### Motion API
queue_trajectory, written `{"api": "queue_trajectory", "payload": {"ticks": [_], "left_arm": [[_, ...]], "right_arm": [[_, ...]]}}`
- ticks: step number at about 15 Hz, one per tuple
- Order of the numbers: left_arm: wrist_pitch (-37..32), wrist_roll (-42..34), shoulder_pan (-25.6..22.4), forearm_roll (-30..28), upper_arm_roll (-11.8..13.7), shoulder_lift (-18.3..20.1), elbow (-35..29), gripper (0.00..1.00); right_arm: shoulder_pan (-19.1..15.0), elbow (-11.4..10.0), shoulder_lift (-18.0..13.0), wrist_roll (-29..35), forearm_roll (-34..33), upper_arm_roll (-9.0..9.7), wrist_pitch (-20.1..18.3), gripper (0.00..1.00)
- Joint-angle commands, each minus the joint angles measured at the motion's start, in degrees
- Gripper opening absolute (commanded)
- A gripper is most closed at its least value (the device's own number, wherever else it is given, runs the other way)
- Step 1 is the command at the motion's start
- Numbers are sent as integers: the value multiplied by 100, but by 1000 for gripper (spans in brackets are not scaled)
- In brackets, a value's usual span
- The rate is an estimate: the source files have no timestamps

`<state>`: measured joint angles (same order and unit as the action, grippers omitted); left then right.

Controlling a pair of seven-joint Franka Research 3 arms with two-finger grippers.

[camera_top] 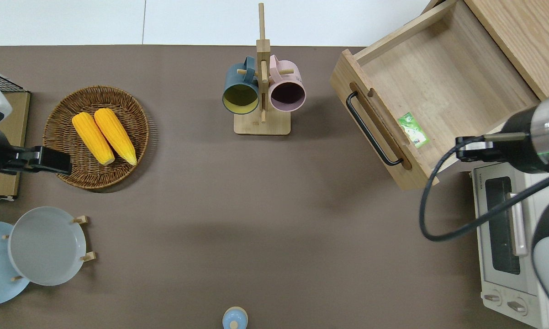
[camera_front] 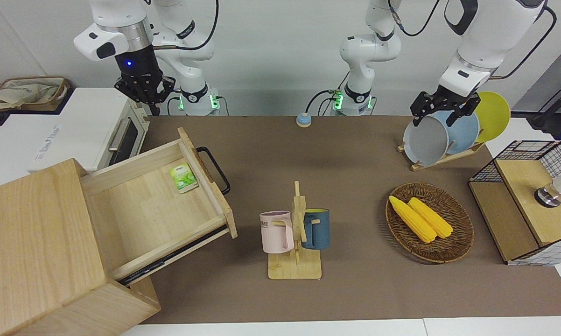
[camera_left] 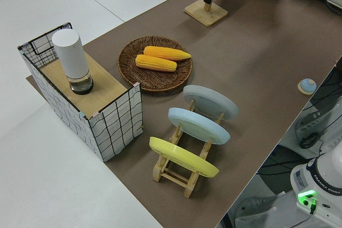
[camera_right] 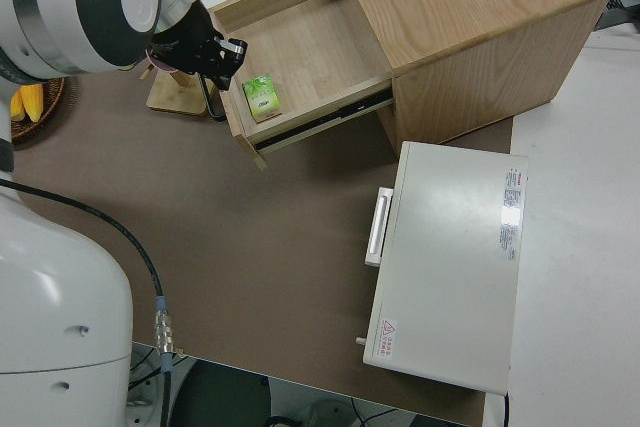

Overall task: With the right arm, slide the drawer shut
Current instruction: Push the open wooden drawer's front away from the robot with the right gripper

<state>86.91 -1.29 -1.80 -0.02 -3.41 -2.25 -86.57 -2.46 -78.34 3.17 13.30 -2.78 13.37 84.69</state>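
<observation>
The drawer (camera_front: 145, 219) stands pulled far out of the big wooden box (camera_front: 33, 242), its black loop handle (camera_front: 213, 169) facing the table's middle. It also shows in the overhead view (camera_top: 443, 73) and the right side view (camera_right: 300, 47). A green packet (camera_front: 183, 178) lies inside, against the front panel. My right gripper (camera_front: 145, 95), with its blue wrist light, hangs high and holds nothing. In the overhead view it is over the gap between the drawer's nearer corner and the toaster oven (camera_top: 512, 237). My left arm is parked.
A mug rack (camera_front: 295, 233) with a pink and a blue mug stands mid-table. A wicker basket (camera_front: 462, 233) holds two corn cobs. A plate rack (camera_front: 448, 135) and a wire-grid box (camera_front: 528, 200) are toward the left arm's end.
</observation>
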Motion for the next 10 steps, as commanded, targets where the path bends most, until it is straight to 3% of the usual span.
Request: {"api": "queue_trajectory", "payload": {"ticks": [1,5,10], "left_arm": [[-113,-56,-22,98,-37,-65,149,993],[-113,-56,-22,98,-37,-65,140,993],[-113,-56,-22,98,-37,-65,149,993]], "right_arm": [[544,-59,26,1111,6,16,65,0],[984,-85,201,2165,-12,16,329,0],[1494,-120,658,3869,-143,16,750,0]]}}
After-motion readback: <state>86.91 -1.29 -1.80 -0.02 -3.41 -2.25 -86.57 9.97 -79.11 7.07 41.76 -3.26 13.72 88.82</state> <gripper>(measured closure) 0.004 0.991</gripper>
